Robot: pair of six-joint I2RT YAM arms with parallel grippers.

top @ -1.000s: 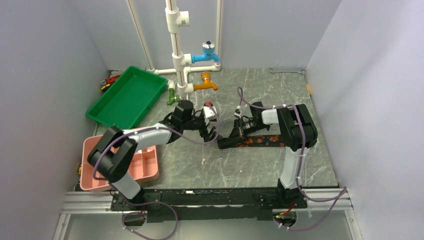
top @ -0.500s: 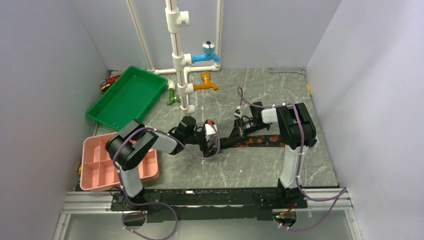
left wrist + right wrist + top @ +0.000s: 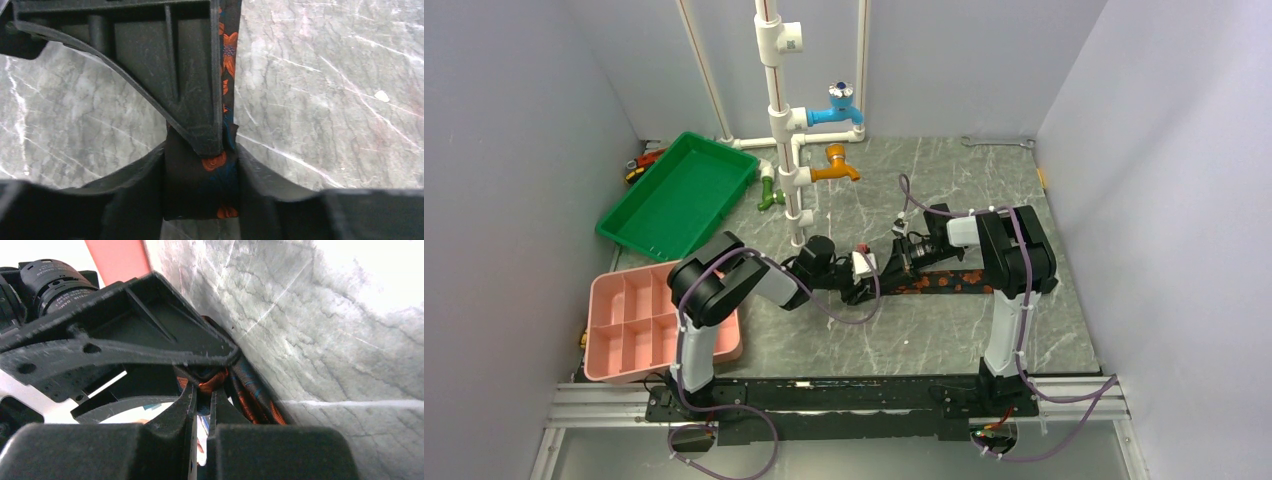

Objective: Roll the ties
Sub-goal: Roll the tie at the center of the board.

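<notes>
tie (image 3: pixel 944 281): black, orange-red flowers, lying left-right on the grey marble table (image 3: pixel 844 345) in front of the right arm (image 3: pixel 1016 250). Its left end is where the 2 grippers meet.
tie vs left gripper (image 3: pixel 201 147): the tie end sits between the 2 fingers. Fabric fills the gap and touches both inner faces.
tie vs right gripper (image 3: pixel 201 395): a thin fold of fabric is caught between its fingertips, just beside the left gripper's finger.
change vs 1 s ago: the left arm (image 3: pixel 724 285) has come down, from above the tie end to right on it. Its jaws were wide apart and have now closed in on the fabric. Right arm and the tie strip are in the same place.
left gripper: roughly half closed, clamped across the tie end.
right gripper: almost fully closed, pinching the tie. 1 of its fingers reaches in between the left gripper's fingers.
around: pink tray (image 3: pixel 629 330) just beside the left arm, green tray (image 3: pixel 679 195) further back left. Both are well apart from the tie.
</notes>
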